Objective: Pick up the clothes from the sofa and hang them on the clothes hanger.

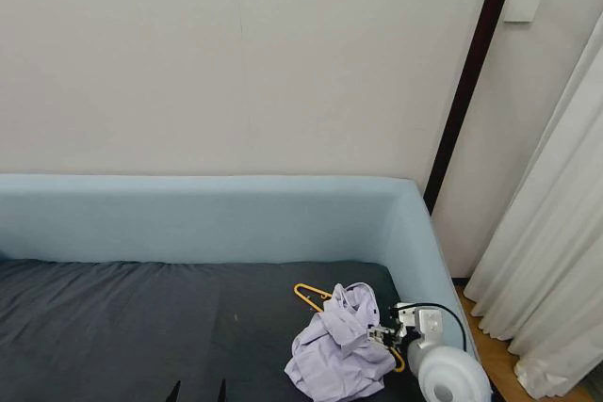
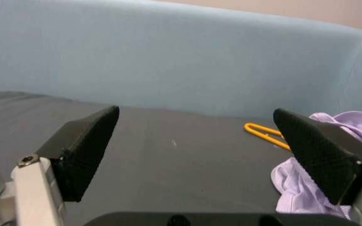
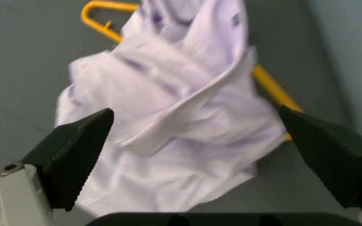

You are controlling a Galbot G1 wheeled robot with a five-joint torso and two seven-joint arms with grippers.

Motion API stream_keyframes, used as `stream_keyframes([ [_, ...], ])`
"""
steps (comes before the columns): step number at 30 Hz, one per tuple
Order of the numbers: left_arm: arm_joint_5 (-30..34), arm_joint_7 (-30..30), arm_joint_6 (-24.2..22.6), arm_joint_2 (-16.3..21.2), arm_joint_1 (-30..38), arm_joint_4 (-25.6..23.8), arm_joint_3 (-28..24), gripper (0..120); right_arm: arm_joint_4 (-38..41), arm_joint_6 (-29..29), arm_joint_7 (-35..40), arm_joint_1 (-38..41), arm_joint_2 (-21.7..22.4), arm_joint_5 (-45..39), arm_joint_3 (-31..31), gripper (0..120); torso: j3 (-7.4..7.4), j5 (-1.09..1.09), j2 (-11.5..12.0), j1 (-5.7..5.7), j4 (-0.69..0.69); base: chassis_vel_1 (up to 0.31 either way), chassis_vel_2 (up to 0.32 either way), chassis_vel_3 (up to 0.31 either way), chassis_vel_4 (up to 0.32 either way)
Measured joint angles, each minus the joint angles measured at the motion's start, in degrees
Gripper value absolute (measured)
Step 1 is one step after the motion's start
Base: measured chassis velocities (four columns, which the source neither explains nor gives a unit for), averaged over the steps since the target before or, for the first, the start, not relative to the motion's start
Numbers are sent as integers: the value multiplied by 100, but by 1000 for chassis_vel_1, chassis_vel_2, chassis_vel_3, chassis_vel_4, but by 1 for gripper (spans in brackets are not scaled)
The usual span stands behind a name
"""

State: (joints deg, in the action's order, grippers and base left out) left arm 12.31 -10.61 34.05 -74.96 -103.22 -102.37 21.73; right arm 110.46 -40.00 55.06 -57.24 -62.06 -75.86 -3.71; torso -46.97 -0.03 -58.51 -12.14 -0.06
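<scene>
Shirt: a crumpled lilac striped shirt point(image 3: 168, 132) lies in a heap at the right end of the sofa seat, close to the armrest. A collar or cuff fold stands up on top.
Hanger: an orange clothes hanger point(image 3: 274, 90) lies flat on the seat, partly under the shirt. One shoulder pokes out on the far side towards the backrest, and the other shows at the armrest side.
Right gripper: the right gripper point(image 3: 196, 111) hangs just over the heap with its fingers spread wide and nothing between them. I cannot tell whether a finger touches the cloth.
Left gripper: the left gripper point(image 2: 196, 110) sits over bare seat further left, also spread wide and empty, with the shirt off to its side.
Sofa: the light blue sofa point(image 1: 188, 218) has a dark grey seat with nothing else on it near the shirt.
Step in hand: looks like the first grasp of the shirt, with lifting not yet begun.
Doing it well: go for the raised fold on top, not the flat skirt of fabric. Close on several layers so the thin cloth cannot slip out. Keep the fingers off the hanger shoulder underneath, or it will likely come up with the shirt.
Watch for: the armrest is near, so a straight lift looks safer than a sideways sweep.
</scene>
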Motion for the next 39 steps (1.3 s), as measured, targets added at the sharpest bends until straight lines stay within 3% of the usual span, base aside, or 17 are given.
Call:
stream_keyframes([
  [12,2,-23,-11,-49,-61,-3,58,97,-1147,286,738,423,-1563,-484,-430,100,0,0,0,0,0,0,0,0,0],
  [17,42,-21,-1,-87,-61,-35,83,97,-1143,377,1236,225,-2195,-468,-781,100,0,0,0,0,-1,0,0,0,0],
  [30,55,-21,40,-116,-21,-34,139,97,-1225,385,1060,30,-2709,123,-1368,98,1,1,0,0,-1,0,0,0,0],
  [33,56,-21,39,-104,-5,-34,129,97,-1217,372,1058,-34,-2830,87,-1472,85,1,1,0,0,-1,0,0,0,0],
  [39,47,-11,33,-142,34,-1,115,97,-1327,365,937,-59,-3030,255,-1603,72,1,1,0,1,-1,0,0,0,0],
])
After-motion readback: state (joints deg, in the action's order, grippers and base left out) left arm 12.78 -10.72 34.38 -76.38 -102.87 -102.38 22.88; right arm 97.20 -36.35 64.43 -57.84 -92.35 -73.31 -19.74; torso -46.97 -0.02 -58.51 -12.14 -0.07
